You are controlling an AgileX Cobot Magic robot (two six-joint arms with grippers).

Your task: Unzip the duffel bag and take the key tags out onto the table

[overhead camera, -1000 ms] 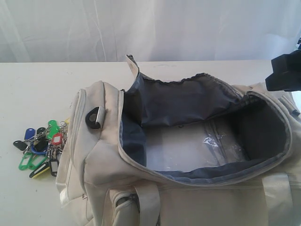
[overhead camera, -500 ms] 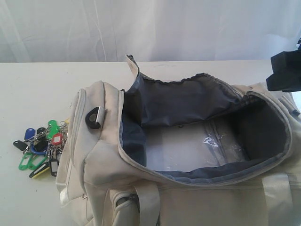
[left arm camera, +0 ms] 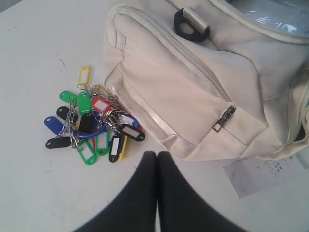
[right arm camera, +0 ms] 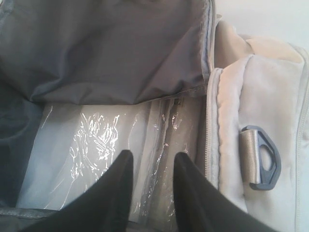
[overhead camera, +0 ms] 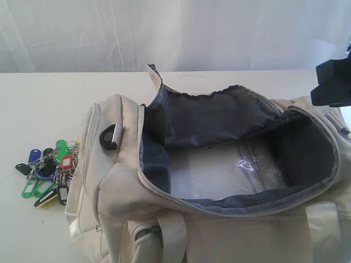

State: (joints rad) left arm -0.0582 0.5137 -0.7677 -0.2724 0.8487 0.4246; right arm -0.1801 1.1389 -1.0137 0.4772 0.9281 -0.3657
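Exterior view: duffel bag lies on the table, main zip open wide, grey lining exposed. Key tags lie bunched on the table, outside the bag, just beside its end pocket. Left wrist view: left gripper has its fingers pressed together, holding nothing, near the tags. Right wrist view: right gripper has its fingers parted, empty, over the bag's open interior.

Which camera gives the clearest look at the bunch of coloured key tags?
The left wrist view: it looks down on the key tags, each colour distinct, lying on the table beside the duffel bag. The exterior view shows them small at the bag's end. The right wrist view misses them.
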